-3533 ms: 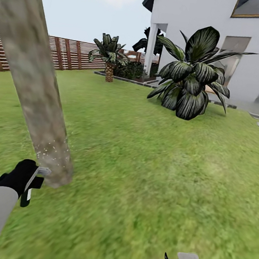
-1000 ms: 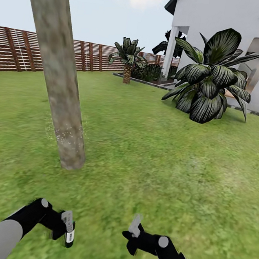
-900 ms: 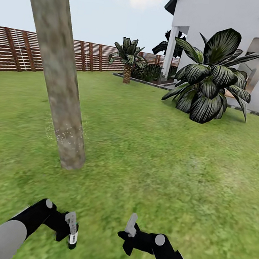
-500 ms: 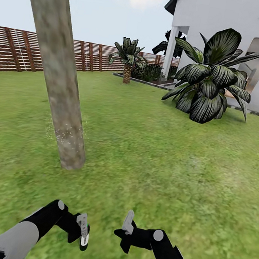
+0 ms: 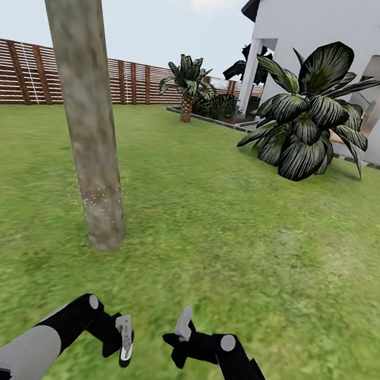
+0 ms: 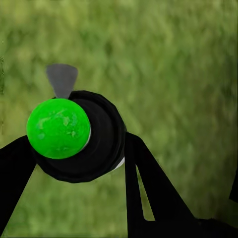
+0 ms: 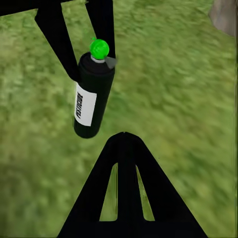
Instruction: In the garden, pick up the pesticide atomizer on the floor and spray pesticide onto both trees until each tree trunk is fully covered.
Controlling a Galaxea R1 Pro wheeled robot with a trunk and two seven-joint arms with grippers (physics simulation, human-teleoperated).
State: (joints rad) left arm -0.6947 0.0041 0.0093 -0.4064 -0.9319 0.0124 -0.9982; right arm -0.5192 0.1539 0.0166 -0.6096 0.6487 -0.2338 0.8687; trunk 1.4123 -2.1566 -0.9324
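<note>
- Lawn (image 5: 238,233) runs to the slat fence (image 5: 25,73); one mottled trunk (image 5: 86,109) stands ahead of my left arm
- Left end effector (image 5: 122,340) is clamped on the pesticide atomizer (image 7: 93,96), low above the grass; I judge it light, rigid and smooth, so I grip mid-body, clear of the nozzle (image 6: 62,79)
- Right end effector (image 5: 181,328) is near it, empty; its opening I cannot tell

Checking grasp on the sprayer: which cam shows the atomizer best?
Right wrist view: the whole pesticide atomizer side-on, white label and green cap, between the left gripper fingers. Left wrist view shows it end-on; head view shows a small sliver.
</note>
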